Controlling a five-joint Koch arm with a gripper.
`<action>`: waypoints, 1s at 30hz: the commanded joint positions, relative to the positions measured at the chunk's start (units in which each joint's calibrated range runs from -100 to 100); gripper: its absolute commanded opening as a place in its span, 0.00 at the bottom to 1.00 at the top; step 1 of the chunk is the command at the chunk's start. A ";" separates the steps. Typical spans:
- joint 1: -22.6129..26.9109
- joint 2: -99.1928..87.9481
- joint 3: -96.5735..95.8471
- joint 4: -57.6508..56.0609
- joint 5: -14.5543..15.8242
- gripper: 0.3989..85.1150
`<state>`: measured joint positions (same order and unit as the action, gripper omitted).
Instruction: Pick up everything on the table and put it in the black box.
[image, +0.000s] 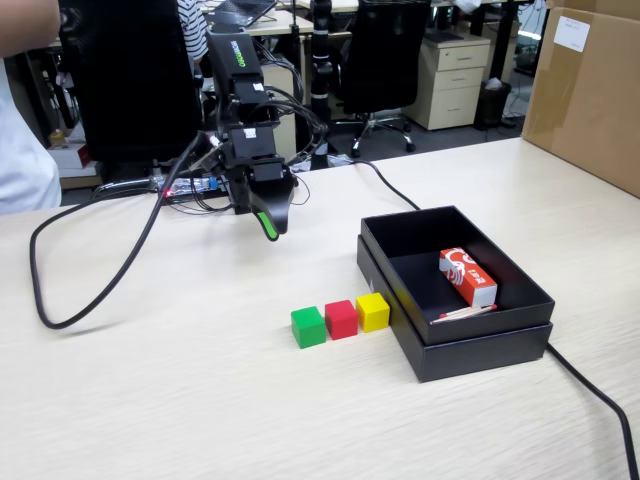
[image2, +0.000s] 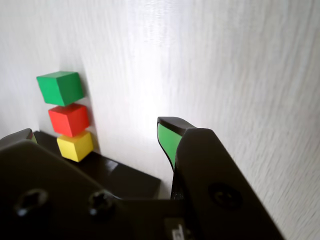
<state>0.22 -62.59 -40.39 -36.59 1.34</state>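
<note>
Three cubes in a tight row on the surface (image: 150, 400): green cube (image: 308, 326), red cube (image: 341, 319), yellow cube (image: 373, 311), touching side to side, the yellow one just beside the near wall of the black box (image: 455, 352). Lined up probably for easy one-at-a-time picking, with only a short carry to the box. None inside the box yet; already in there, a red-and-white carton (image: 467, 277) and a thin stick (image: 466, 312) lying against the front wall. Seen again in the wrist view as a column: green cube (image2: 61, 87), red cube (image2: 69, 119), yellow cube (image2: 75, 145), with the box edge (image2: 125, 176) dark below.

Pincer (image: 268, 222) hanging above the bare surface, well apart from the cubes, tilted down toward them, so likely at the start of an approach. Green-padded tip visible in the wrist view (image2: 95, 135), with the other tip only a dark corner at the left edge and a wide gap of bare surface between: spread apart, grasping nothing, touching nothing. Green cube nearest and most exposed, so a sensible first target
</note>
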 joint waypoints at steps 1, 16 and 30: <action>0.05 7.11 10.66 -4.75 0.10 0.56; 5.81 54.27 60.34 -22.21 3.96 0.56; 7.13 75.84 76.66 -25.32 5.03 0.55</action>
<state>6.76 13.27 30.81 -61.36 6.23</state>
